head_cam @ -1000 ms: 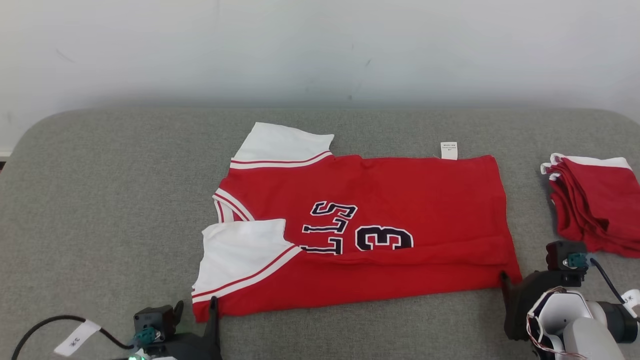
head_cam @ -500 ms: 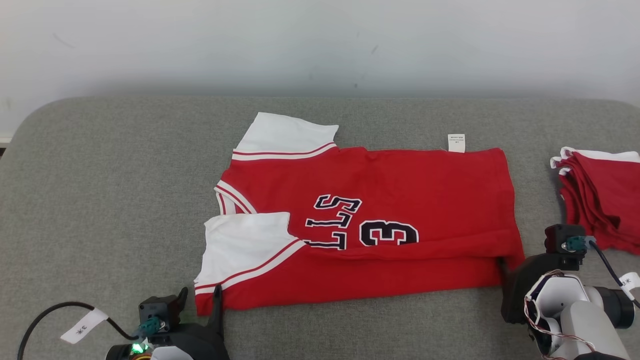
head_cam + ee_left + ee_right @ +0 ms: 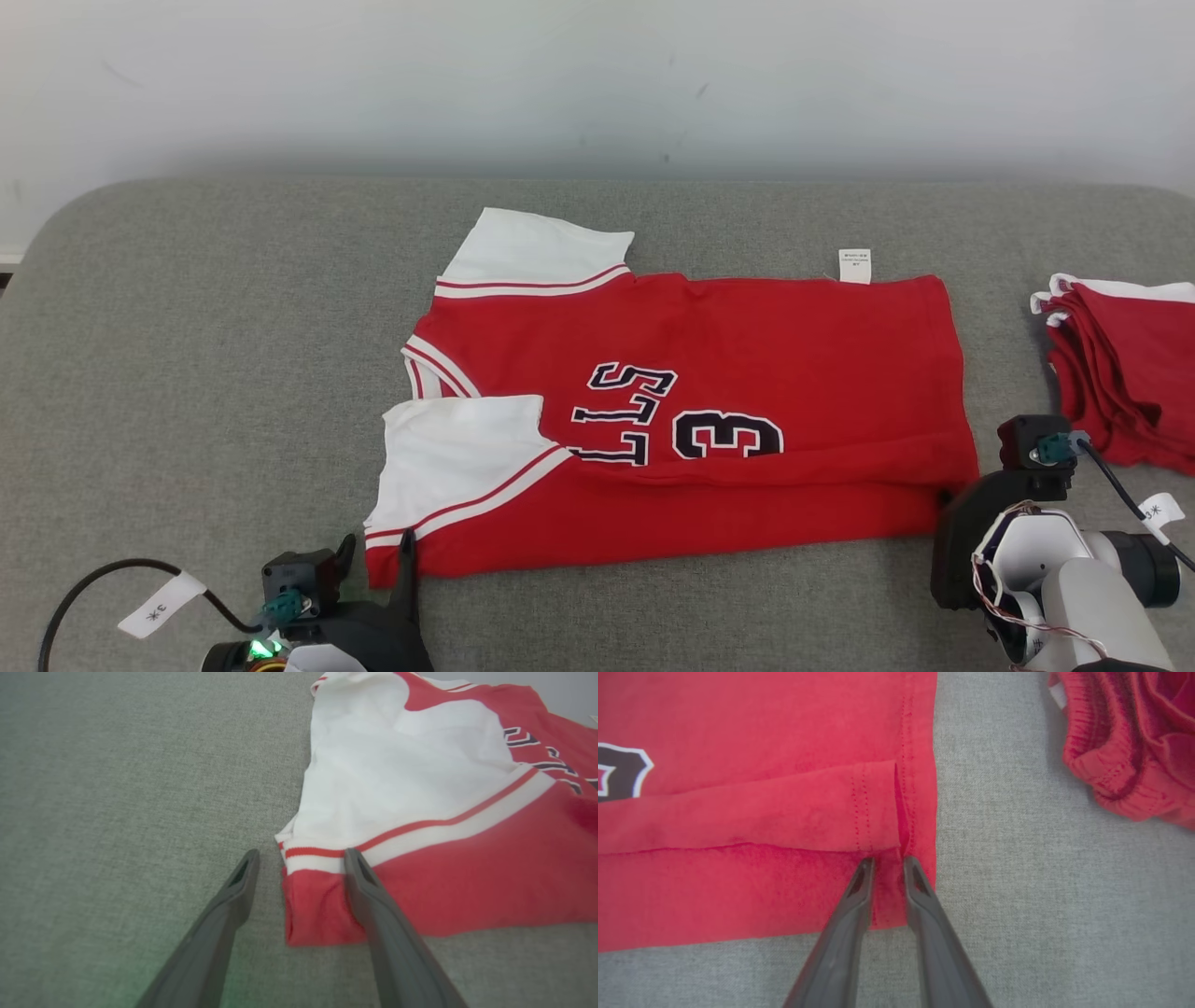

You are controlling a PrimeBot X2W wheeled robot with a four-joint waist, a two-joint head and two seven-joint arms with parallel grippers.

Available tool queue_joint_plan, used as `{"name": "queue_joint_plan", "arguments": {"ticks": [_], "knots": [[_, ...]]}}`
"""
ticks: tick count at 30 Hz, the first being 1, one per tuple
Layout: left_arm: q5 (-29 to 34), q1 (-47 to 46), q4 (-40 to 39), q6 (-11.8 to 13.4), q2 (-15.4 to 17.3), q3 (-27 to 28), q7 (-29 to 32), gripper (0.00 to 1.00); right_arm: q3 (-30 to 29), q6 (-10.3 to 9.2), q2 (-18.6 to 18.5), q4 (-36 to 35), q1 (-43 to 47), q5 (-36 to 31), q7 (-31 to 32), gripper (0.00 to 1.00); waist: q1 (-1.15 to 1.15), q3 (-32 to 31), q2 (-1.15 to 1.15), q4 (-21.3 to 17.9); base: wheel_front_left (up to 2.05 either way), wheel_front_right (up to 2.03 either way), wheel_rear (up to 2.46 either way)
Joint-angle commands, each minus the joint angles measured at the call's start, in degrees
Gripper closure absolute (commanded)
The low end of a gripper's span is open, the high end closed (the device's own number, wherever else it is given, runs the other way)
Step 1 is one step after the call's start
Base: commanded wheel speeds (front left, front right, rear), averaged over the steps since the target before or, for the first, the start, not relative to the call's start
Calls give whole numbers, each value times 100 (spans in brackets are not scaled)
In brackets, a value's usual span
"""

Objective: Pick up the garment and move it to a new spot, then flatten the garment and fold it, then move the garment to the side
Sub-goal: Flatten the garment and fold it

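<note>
On the grey surface (image 3: pixel 187 373), the garment (image 3: pixel 747 373) lies flat, near edge folded up. My right fingers (image 3: pixel 887 861) have slid further in, closing on the hem corner. My left fingers (image 3: pixel 299 855) stay open around the other corner. I think the next fold is close.

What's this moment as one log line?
jersey part-folded | left gripper open, straddling its corner | right gripper at hem, grip unclear
</note>
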Motion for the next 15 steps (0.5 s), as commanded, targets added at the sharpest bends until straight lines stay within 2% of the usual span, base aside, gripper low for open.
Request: {"name": "queue_joint_plan", "arguments": {"ticks": [1,5,7,8,9,10,11,12,13,15], "knots": [[-15,39,95,-28,-54,-49,39,7,-5,-15,-22,-24,69,-10,18,69,0,3,0,-1,0,0,0],[-25,24,159,-35,-79,-62,30,9,-94,-15,-5,-63,98,-58,107,64,0,16,0,-8,0,0,0],[-18,18,192,-46,-89,-79,40,13,-132,-15,9,-55,110,-83,160,72,0,20,0,-8,0,0,0],[-11,16,209,-46,-95,-89,38,18,-146,-15,14,-56,116,-93,178,79,0,21,0,-8,0,0,0],[-12,16,225,-50,-101,-93,36,23,-158,-15,19,-53,128,-116,196,94,0,20,0,-8,0,0,0],[-16,14,242,-61,-105,-98,34,49,-163,-15,27,-50,141,-121,196,100,0,20,0,-8,0,0,0],[-20,11,261,-75,-103,-104,33,58,-167,-15,34,-47,145,-124,191,100,0,19,0,-8,0,0,0],[-19,4,280,-81,-100,-113,33,87,-171,-15,36,-43,148,-131,189,100,0,18,0,-10,0,0,0],[-13,-5,298,-103,-98,-126,32,100,-176,-16,36,-42,149,-138,182,100,0,15,0,-13,0,0,0],[-13,-11,329,-139,-95,-147,36,100,-184,-15,35,-47,149,-147,164,100,0,5,0,-18,0,0,0]]}}
